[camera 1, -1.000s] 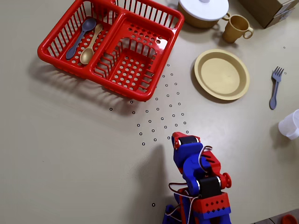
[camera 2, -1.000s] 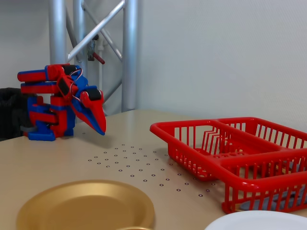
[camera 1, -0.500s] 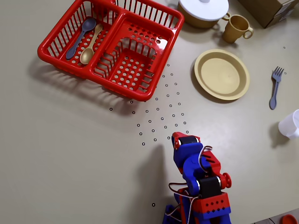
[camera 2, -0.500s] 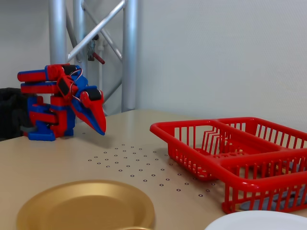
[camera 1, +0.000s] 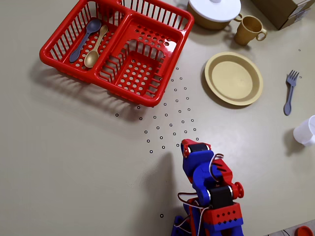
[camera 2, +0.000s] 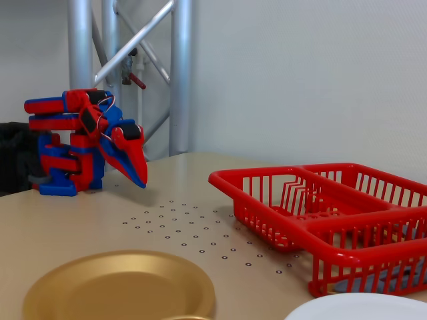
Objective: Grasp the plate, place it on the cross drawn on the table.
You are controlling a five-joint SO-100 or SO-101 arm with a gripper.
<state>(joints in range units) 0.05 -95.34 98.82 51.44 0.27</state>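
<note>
Red basket [camera 1: 118, 46] sits top left in the overhead view; the arm [camera 1: 209, 189] folds low, its claw [camera 2: 140, 179] pinched closed and empty, tip slanting down above the table. The plate [camera 1: 234, 78] lies flat, round, face up, right of the dots.

No legible text or labels.

At the upper left of my overhead view sits a red basket [camera 1: 147, 29] holding a blue spoon [camera 1: 84, 39] and a tan spoon [camera 1: 94, 49]. A white-lidded pot [camera 1: 214, 11], tan cup [camera 1: 248, 29], blue fork [camera 1: 290, 91] and white cup [camera 1: 306, 132] line the right side.
</note>
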